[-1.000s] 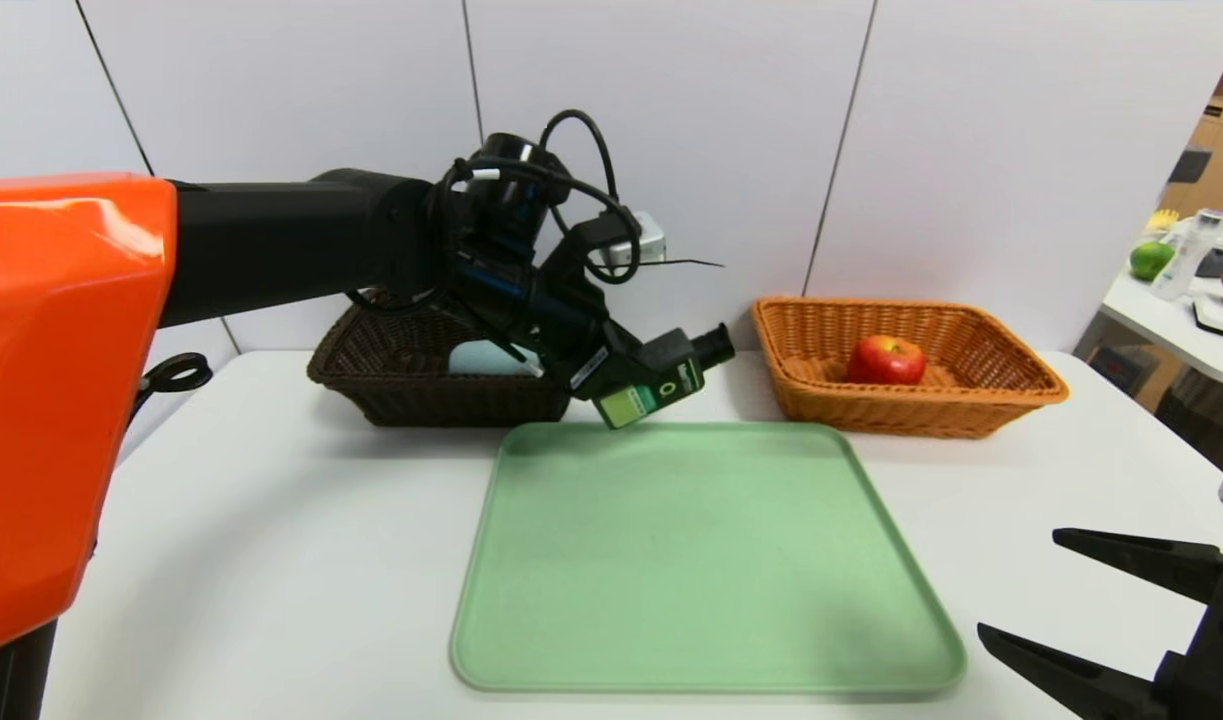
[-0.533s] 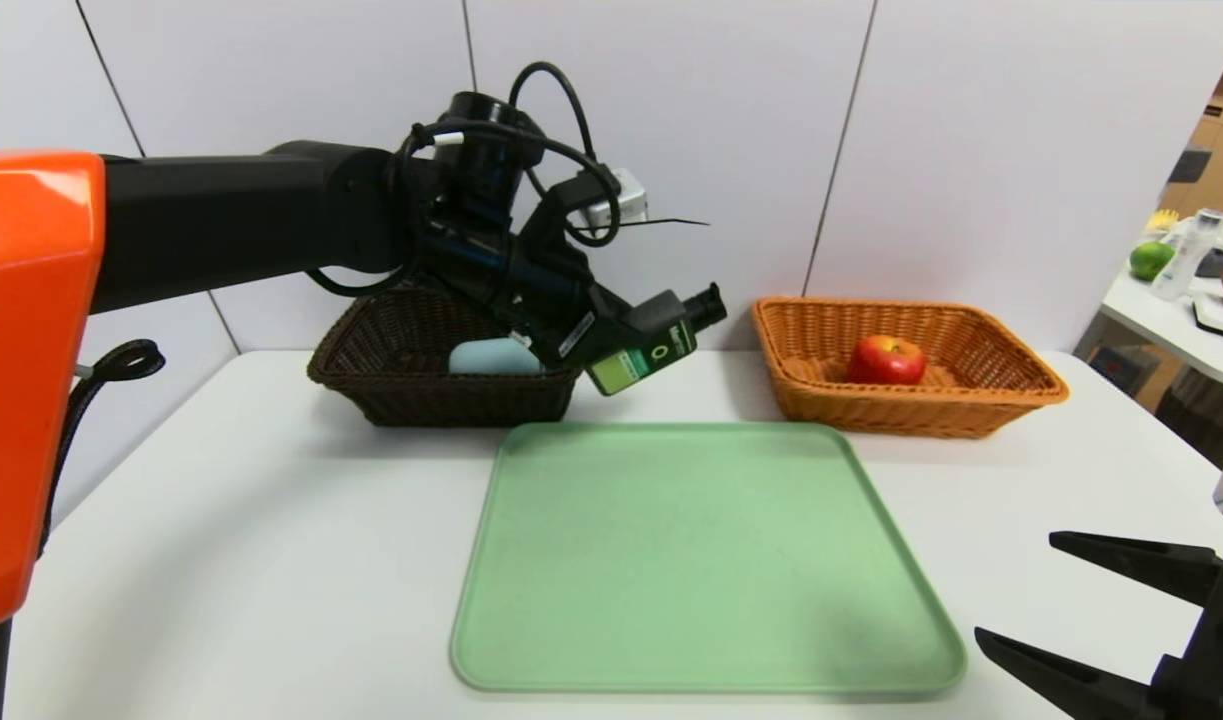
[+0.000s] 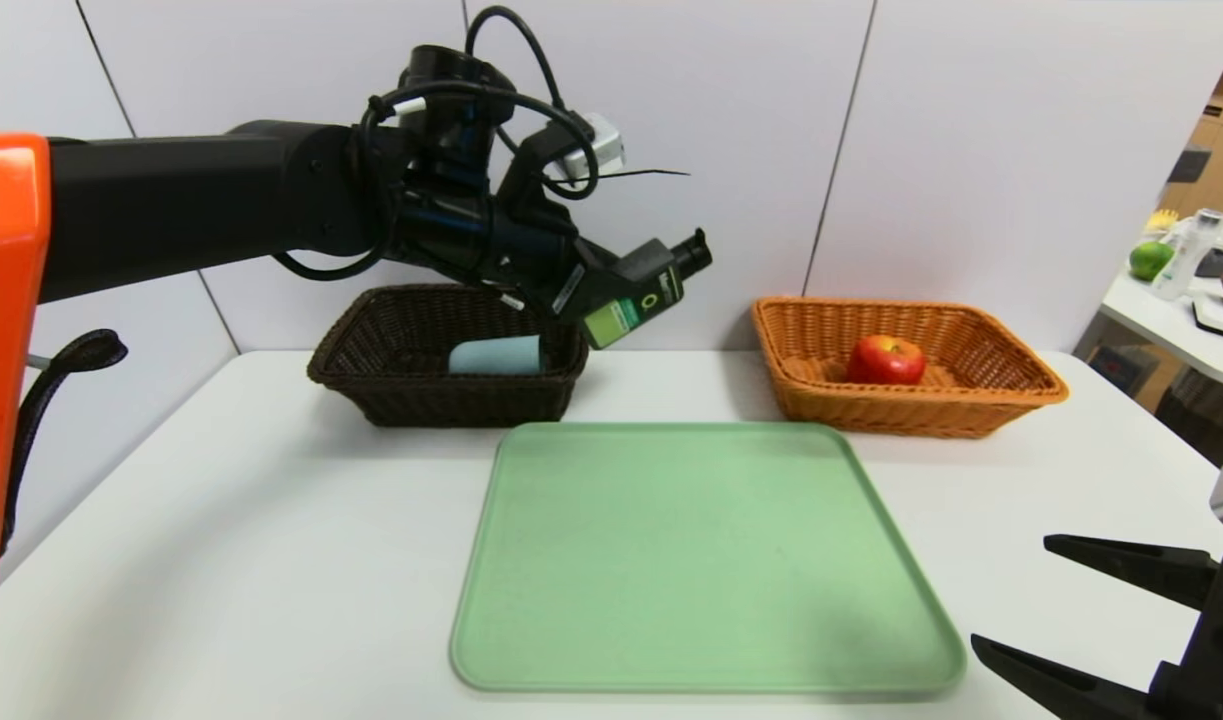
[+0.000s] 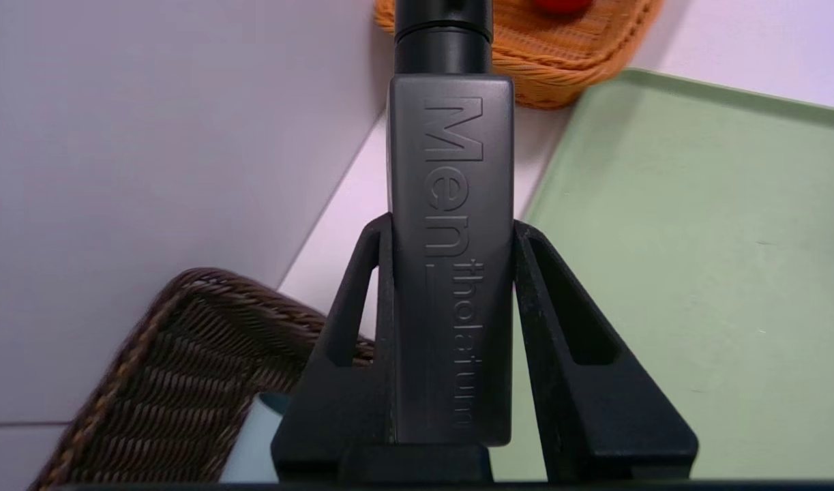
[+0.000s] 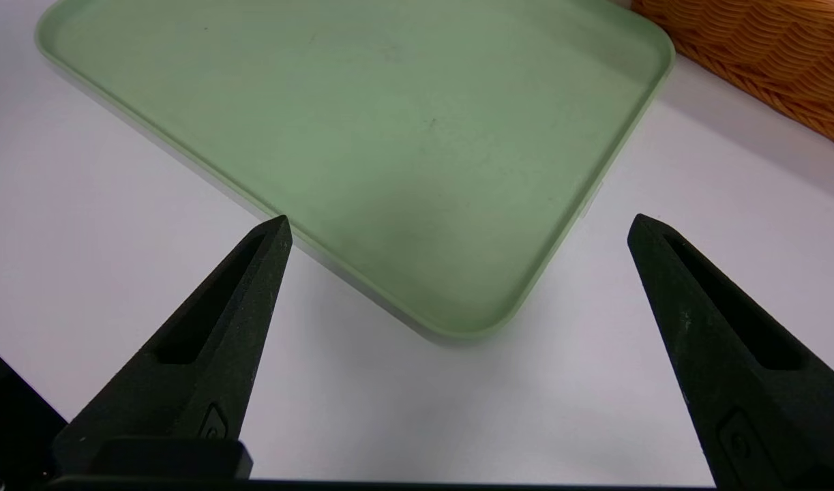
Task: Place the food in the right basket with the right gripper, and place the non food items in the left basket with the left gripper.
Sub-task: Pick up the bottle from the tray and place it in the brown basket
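Now the pump bottle [image 3: 636,297] points its cap up and right, long axis tilted.

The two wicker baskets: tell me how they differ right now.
Colour: the left basket is dark brown, the right basket orange-tan. Contents: the left basket holds a pale blue cup lying on its side, the right basket a red apple. Surroundings: the left hand, shut on a black bottle, hangs above the left basket's right end; nothing is over the right basket. Both are rectangular, flare-sided, and stand behind the green tray.
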Tool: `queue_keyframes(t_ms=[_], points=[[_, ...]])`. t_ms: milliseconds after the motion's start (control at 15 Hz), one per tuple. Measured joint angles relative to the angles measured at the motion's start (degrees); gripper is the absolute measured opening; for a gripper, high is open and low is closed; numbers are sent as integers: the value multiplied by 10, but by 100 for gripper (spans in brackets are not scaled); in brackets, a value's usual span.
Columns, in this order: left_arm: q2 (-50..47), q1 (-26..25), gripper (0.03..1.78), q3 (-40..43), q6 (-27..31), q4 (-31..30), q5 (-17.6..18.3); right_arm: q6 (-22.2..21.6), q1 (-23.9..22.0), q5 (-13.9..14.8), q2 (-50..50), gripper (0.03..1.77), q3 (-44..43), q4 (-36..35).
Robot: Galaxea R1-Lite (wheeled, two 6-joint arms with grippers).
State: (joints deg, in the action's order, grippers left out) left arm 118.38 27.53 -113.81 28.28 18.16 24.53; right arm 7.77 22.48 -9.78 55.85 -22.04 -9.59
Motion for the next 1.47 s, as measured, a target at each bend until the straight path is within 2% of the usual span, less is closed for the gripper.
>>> queue_keyframes(t_ms=[200, 867, 1467], points=[[0, -24, 56, 0, -15, -28, -10, 1, 1, 0, 0, 170, 0, 0], [22, -103, 56, 0, -48, -57, -57, 3, 3, 0, 4, 170, -2, 0], [49, -122, 56, 5, -61, -55, -81, 2, 4, 0, 9, 170, -4, 0]])
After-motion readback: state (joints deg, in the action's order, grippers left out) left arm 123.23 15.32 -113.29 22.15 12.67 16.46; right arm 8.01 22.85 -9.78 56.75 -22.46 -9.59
